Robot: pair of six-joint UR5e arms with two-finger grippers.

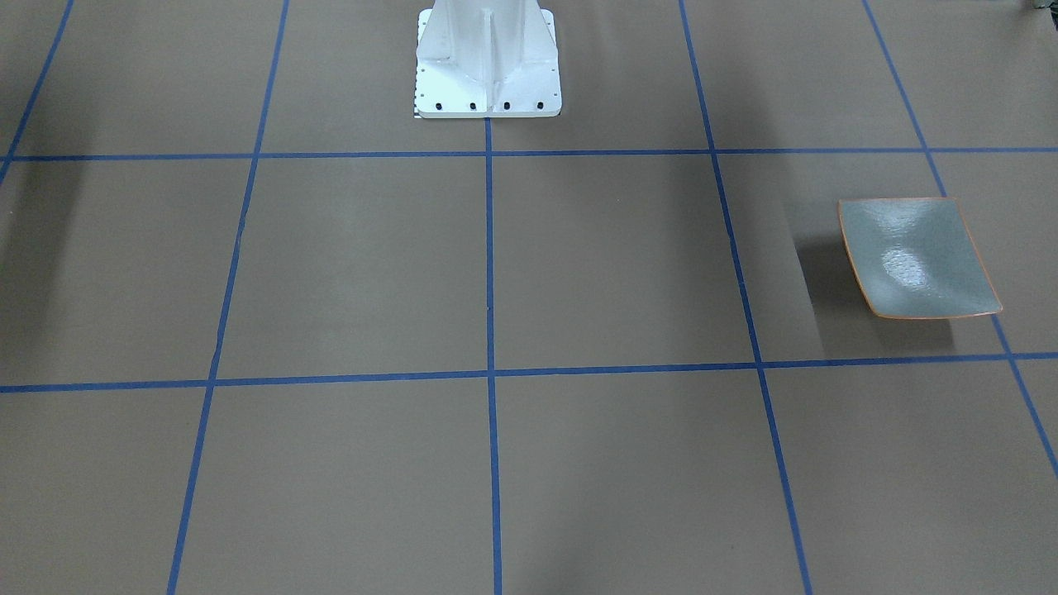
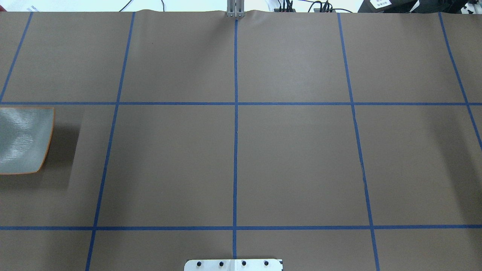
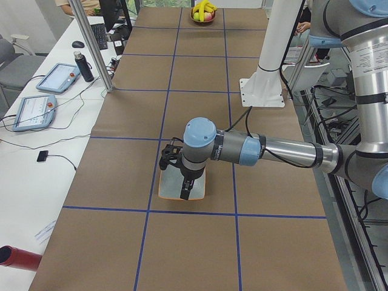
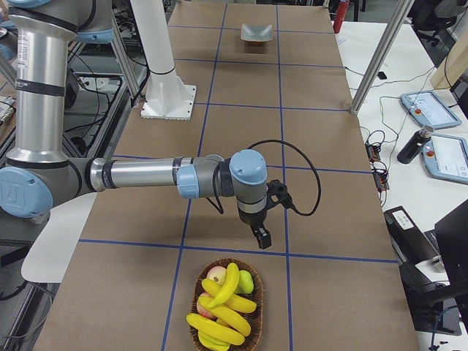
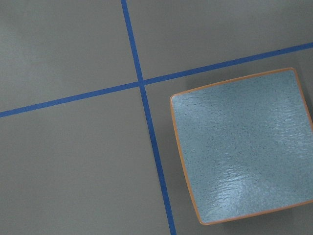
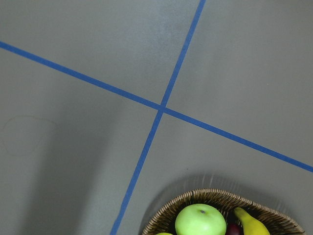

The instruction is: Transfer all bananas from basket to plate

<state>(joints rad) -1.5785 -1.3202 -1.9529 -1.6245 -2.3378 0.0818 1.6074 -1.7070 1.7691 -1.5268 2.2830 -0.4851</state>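
Several yellow bananas (image 4: 228,316) lie in a wicker basket (image 4: 196,300) at the table's right end, and one banana tip (image 6: 250,224) shows in the right wrist view. The basket (image 3: 203,14) also shows far off in the exterior left view. The grey-green plate (image 1: 917,256) with its orange rim sits empty at the left end, and it also shows as the plate (image 2: 22,139) and the plate (image 5: 239,147). My left gripper (image 3: 185,193) hangs over the plate (image 3: 166,185). My right gripper (image 4: 262,238) hovers just short of the basket. Whether either gripper is open or shut I cannot tell.
A green apple (image 6: 200,221) and a pinkish fruit (image 4: 216,275) share the basket. The white robot pedestal (image 1: 488,58) stands at mid-table. Tablets (image 3: 56,77), a dark bottle (image 3: 84,66) and cables lie on the side bench. Blue tape lines grid the brown table.
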